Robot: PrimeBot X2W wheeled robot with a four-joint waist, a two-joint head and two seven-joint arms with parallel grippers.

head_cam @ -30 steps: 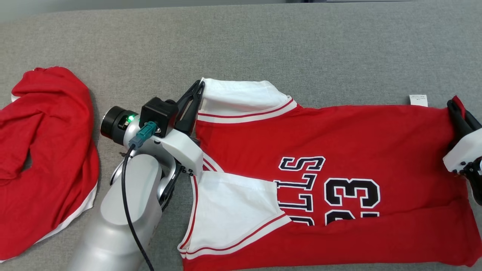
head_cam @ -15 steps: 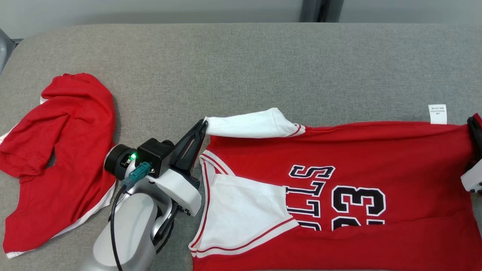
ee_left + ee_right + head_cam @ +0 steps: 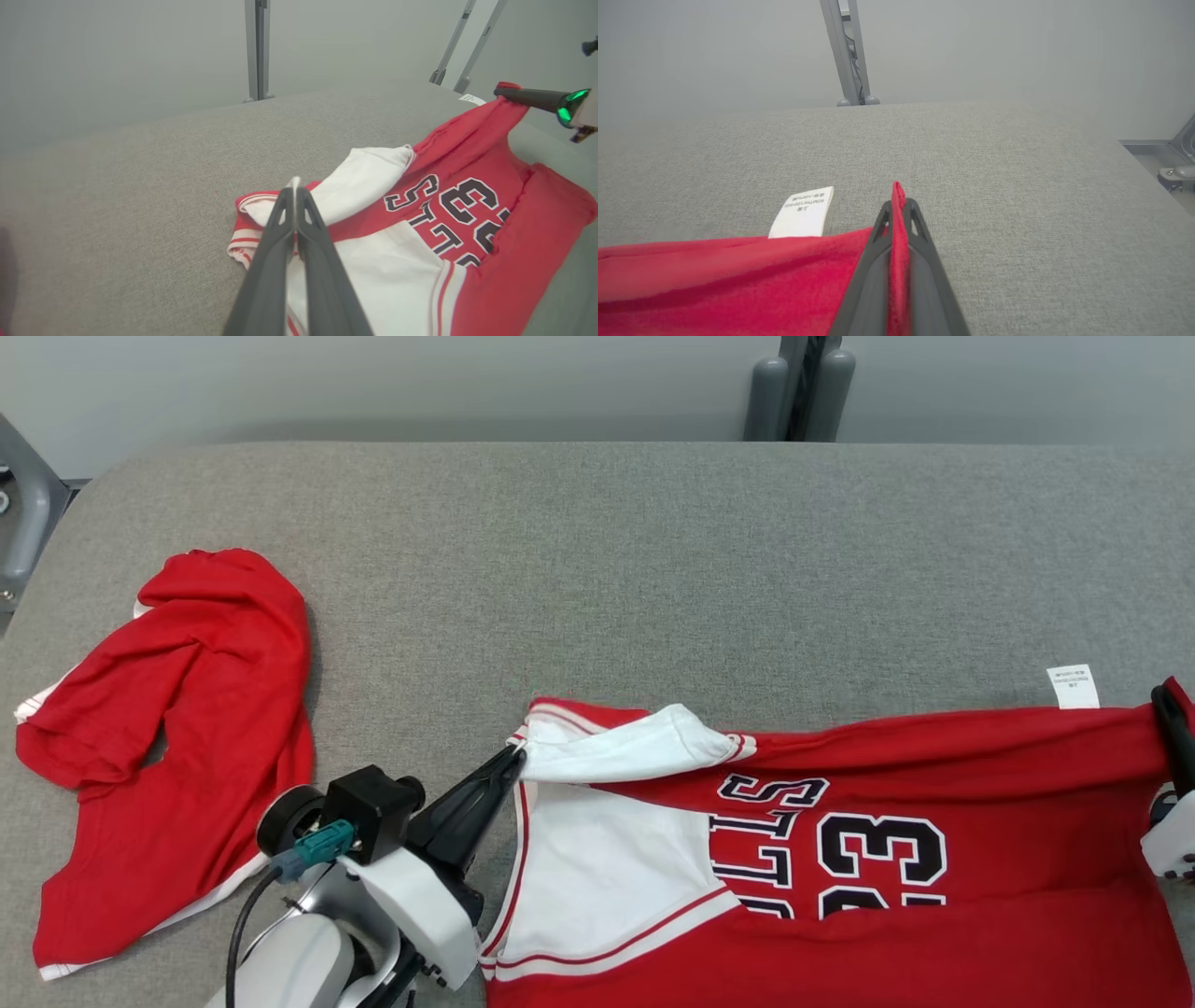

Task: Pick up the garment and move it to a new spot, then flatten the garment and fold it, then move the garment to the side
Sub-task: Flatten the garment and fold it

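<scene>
A red jersey [image 3: 934, 765] numbered 23 is pictured along the near side of a grey padded table [image 3: 653, 569], with its far edge raised off the surface. That edge is held at 2 points. The left gripper [image 3: 512, 761] is pressed together on the tip of the white sleeve [image 3: 635, 747], and the right gripper [image 3: 1163, 702] is pinched shut on the red hem corner beside the care label [image 3: 1071, 686]; red cloth is seen squeezed between its fingers in the right wrist view.

Compared with 1 second ago, the sleeve, then spread flat, is now doubled into a narrow band beside the chest lettering. Measured against a 2nd red garment [image 3: 187, 709] lying well apart at the left, the held edge is drawn nearer the robot, although the camera is also tilted upward.

The lengthwise fold is judged to be under way, with flattening done and the move aside not yet made. Slack in the middle is considered the risk.
</scene>
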